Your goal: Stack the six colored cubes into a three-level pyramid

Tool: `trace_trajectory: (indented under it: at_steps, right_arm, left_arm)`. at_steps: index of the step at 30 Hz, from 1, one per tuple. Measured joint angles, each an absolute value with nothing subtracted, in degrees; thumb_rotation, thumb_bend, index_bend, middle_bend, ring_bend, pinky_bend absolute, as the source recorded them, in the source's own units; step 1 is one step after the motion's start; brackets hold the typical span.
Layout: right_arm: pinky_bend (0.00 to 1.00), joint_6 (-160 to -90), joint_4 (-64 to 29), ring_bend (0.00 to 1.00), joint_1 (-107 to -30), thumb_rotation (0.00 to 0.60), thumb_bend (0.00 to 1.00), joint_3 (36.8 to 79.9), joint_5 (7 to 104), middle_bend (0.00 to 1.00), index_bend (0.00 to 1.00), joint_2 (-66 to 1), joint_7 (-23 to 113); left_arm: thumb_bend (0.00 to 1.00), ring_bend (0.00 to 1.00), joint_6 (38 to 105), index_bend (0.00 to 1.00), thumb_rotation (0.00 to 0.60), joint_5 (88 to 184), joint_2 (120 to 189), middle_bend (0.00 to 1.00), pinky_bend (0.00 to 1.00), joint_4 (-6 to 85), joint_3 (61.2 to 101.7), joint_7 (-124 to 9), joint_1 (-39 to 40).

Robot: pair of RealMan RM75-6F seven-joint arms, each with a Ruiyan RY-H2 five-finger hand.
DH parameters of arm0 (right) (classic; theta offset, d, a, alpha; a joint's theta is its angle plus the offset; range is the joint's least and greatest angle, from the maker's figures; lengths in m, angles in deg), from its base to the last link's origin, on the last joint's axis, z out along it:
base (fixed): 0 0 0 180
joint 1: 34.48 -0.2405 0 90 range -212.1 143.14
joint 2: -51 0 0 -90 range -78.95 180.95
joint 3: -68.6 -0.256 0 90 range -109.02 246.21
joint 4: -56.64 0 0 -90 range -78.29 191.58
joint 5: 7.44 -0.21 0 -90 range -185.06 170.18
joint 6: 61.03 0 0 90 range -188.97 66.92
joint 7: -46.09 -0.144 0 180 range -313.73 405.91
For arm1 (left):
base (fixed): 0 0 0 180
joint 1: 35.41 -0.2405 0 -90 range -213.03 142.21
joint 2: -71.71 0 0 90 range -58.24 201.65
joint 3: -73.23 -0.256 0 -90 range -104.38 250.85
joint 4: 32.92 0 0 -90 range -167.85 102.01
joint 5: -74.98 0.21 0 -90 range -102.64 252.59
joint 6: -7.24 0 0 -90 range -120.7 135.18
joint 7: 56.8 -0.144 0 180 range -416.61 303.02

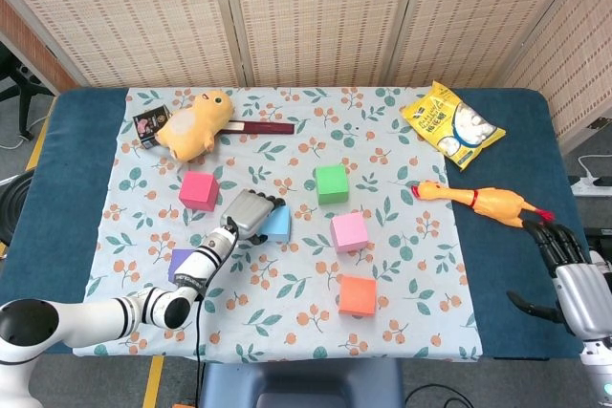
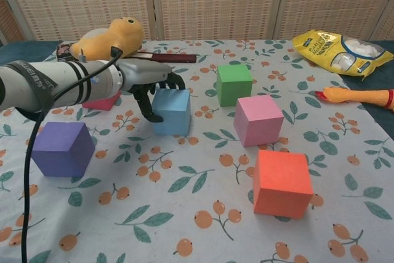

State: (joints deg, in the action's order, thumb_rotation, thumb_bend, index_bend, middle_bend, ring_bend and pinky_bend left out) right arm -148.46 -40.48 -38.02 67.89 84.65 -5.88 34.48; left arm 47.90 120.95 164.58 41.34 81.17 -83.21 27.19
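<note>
Nearest the robot, an orange foam cube (image 2: 282, 182) and a purple foam cube (image 2: 63, 149) are lying well apart on the floral tablecloth (image 2: 184, 226), and none of the six cubes is yet being stacked. Beyond them, a light blue foam cube (image 2: 172, 111) is being clasped by the left hand (image 2: 149, 81), its fingers curled over the top and the thumb pressed against the near left face; the cube is not being lifted clear of the cloth. It is judged that the grip, being taken high on a smooth face, could let the cube twist or slip out, and that the nearby magenta foam cube (image 1: 199, 190) could be nudged by the forearm. A pink foam cube (image 2: 258, 119) and a green foam cube (image 2: 234, 84) are standing farther on. One cube of each colour is being counted. The right hand (image 1: 566, 267) is being held empty, fingers spread, over the blue table edge.
</note>
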Motion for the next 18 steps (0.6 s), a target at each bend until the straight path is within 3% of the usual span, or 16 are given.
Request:
trace_trajectory:
  at_steps: [5,12,18]
  right_arm:
    - [0.03,-148.9,-40.4,0.0,-37.7,0.6,0.05,67.9,84.8,0.07,0.0,-5.9,34.3]
    - [0.03,-149.6,-40.5,0.0,-37.3,0.6,0.05,67.9,85.1,0.07,0.0,-5.6,33.9]
    - [0.03,-150.1,-40.2,0.0,-37.1,0.6,0.05,67.9,85.6,0.07,0.0,-5.5,33.2]
  left_arm:
    - [0.31,0.01,48.3,0.08,0.6,120.3,164.2,0.03,0.19,42.2,81.0,-83.5,27.3]
    - [0.31,0.0,50.0,0.05,0.6,119.8,162.3,0.0,0.18,45.9,80.7,-84.1,26.8]
    - [0.31,0.0,53.1,0.05,0.6,121.2,156.6,0.0,0.16,52.2,80.6,-83.0,24.5]
